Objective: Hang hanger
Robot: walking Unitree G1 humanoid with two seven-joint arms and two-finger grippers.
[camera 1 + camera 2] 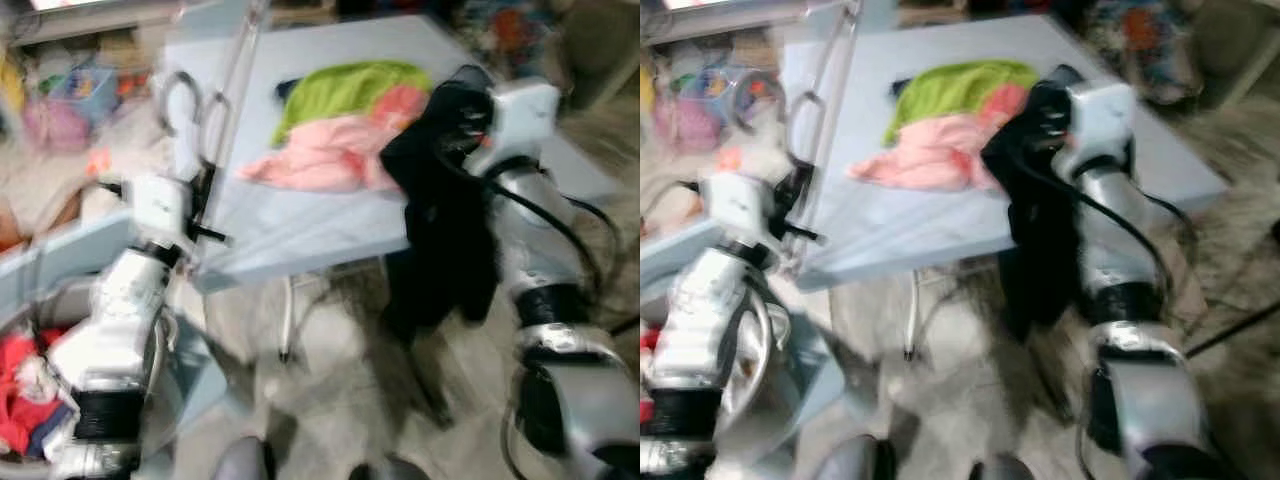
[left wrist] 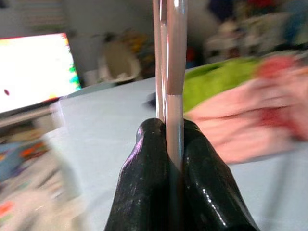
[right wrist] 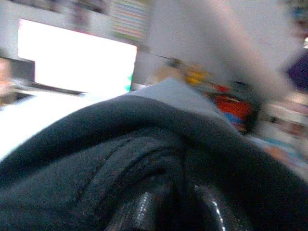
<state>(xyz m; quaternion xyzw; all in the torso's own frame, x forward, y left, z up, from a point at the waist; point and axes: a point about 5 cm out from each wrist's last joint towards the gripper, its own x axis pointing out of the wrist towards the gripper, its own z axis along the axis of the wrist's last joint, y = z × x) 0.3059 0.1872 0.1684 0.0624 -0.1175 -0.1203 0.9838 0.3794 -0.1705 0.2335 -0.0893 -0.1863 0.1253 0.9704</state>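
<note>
My left gripper (image 1: 203, 208) is shut on a thin pinkish metal hanger (image 1: 232, 80), held at the left edge of the light blue table (image 1: 300, 230). Its hooks (image 1: 186, 100) curve up beside the gripper. In the left wrist view the two black fingers (image 2: 144, 159) pinch the hanger rods (image 2: 171, 57). My right gripper (image 1: 455, 115) is raised over the table's right side, shut on a black garment (image 1: 440, 240) that hangs past the table edge towards the floor. In the right wrist view the dark cloth (image 3: 96, 163) bunches over the fingertips (image 3: 142, 211).
A green cloth (image 1: 345, 85) and a pink cloth (image 1: 320, 150) lie on the table. A basket of red and white laundry (image 1: 25, 400) stands at the lower left. Coloured clutter (image 1: 70, 95) lies beyond the table. All views are blurred.
</note>
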